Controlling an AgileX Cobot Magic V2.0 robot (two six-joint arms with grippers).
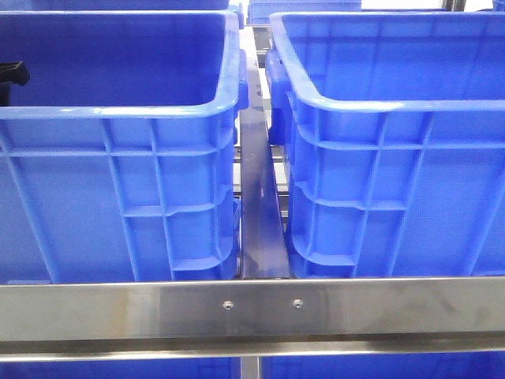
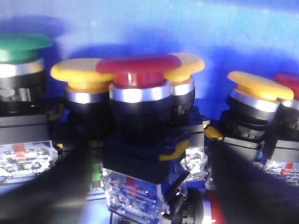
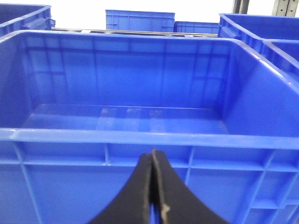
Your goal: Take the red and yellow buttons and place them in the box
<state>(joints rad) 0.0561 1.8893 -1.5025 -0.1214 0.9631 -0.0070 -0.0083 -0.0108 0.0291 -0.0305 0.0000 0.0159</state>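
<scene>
Box (image 3: 140, 135) in front of the right pincer (image 3: 153, 186) held no buttons; nothing placed there as far as visible, so picking remained. Left wrist camera sat low in a crate among the buttons: red button (image 2: 138, 77) nearest, yellow button (image 2: 77, 74) just beside it, a green button (image 2: 21, 46) off to one side. Left pincer state: cannot tell, its fingers possibly the dark blurs flanking the red one. Right pincer was pressed closed, empty, level with the box's near wall.
</scene>
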